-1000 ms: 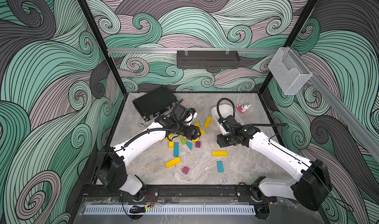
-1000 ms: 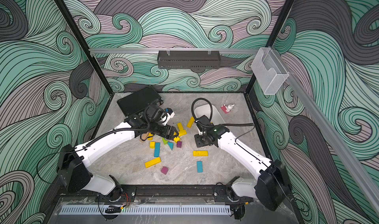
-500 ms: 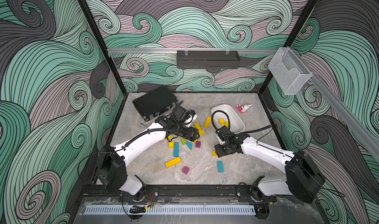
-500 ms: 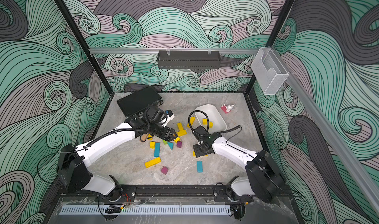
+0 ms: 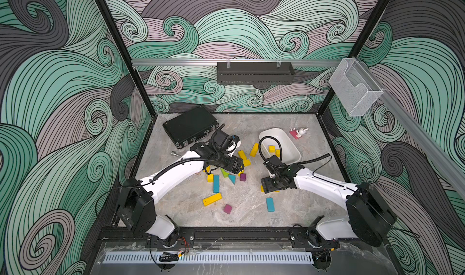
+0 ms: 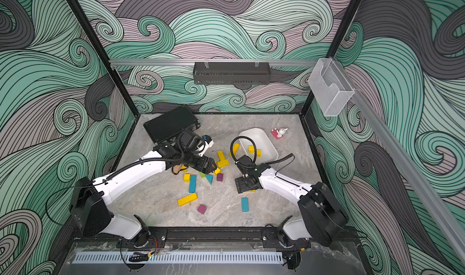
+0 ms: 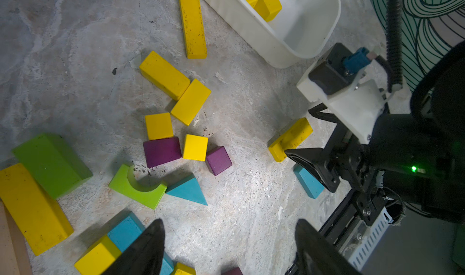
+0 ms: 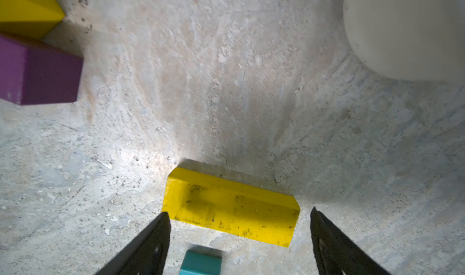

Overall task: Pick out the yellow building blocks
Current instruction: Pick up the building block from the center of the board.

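Straddling the yellow bar lying flat on the desk, right tool open; advise centring, lowering fully, then closing. Left tool parted, empty.

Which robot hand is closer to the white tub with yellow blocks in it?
The right gripper. It hangs over a yellow bar just in front of the white tub. The left gripper is farther off, over the pile of blocks beside the tub.

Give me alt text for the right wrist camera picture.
The open right gripper hangs low over a scuffed yellow bar lying on the grey stone table. A purple block and a white tub sit at the picture's edges.
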Available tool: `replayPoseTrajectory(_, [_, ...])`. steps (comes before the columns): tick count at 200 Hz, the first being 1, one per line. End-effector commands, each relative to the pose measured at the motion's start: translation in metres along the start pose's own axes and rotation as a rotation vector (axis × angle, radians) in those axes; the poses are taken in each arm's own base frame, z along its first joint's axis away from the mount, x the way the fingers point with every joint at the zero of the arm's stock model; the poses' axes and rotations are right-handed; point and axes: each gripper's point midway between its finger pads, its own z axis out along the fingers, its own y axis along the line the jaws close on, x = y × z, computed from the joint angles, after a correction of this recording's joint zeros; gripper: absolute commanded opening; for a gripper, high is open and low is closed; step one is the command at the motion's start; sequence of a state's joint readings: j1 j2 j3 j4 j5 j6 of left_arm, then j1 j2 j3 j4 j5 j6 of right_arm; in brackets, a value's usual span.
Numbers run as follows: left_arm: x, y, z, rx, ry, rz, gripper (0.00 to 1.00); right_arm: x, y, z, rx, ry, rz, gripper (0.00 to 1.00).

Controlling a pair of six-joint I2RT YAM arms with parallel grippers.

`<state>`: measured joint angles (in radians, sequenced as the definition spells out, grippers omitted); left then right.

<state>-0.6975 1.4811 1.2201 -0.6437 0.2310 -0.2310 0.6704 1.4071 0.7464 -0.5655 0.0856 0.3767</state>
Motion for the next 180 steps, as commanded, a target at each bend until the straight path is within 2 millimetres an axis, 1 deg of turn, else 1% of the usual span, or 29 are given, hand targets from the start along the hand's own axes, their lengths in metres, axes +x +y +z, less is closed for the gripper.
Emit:
replayPoseTrajectory(1, [0.005,0.001,-0.003,-0.015,0.012,0.010,0.81,0.009,0.002,0.006,-0.012,0.024,0.042,0.88])
replayPoseTrajectory(9, [0.006,0.001,-0.002,-0.014,0.013,0.011,0.81,0.011,0.002,0.007,-0.013,0.027,0.051,0.88])
replayPoseTrajectory(10, [0.006,0.001,-0.002,-0.014,0.012,0.011,0.81,0.011,0.002,0.007,-0.014,0.027,0.052,0.89])
replayPoseTrajectory(11, [0.006,0.001,-0.002,-0.014,0.012,0.011,0.80,0.011,0.002,0.008,-0.013,0.028,0.053,0.94])
replayPoseTrajectory(12, [0.005,0.001,-0.003,-0.014,0.010,0.011,0.80,0.011,0.002,0.008,-0.013,0.029,0.054,0.96])
replayPoseTrajectory(17, [0.006,0.002,-0.002,-0.016,0.013,0.010,0.80,0.012,0.002,0.009,-0.012,0.033,0.058,0.98])
replayPoseTrajectory(47, [0.006,0.001,-0.002,-0.012,0.010,0.010,0.81,0.013,0.001,0.010,0.003,0.040,0.085,0.98])
replayPoseTrajectory(82, [0.005,0.001,-0.003,-0.011,0.003,0.011,0.81,0.010,0.008,0.008,-0.002,0.035,0.097,0.98])
replayPoseTrajectory(122, [0.006,0.000,-0.004,-0.009,0.003,0.011,0.80,0.010,0.012,0.011,0.031,0.037,0.110,0.98])
replayPoseTrajectory(152, [0.006,0.000,-0.006,-0.009,-0.002,0.012,0.81,0.011,0.022,0.009,0.013,0.039,0.097,0.98])
replayPoseTrajectory(180, [0.006,0.000,-0.007,-0.007,-0.010,0.012,0.80,0.012,0.037,0.001,-0.021,0.025,0.078,0.97])
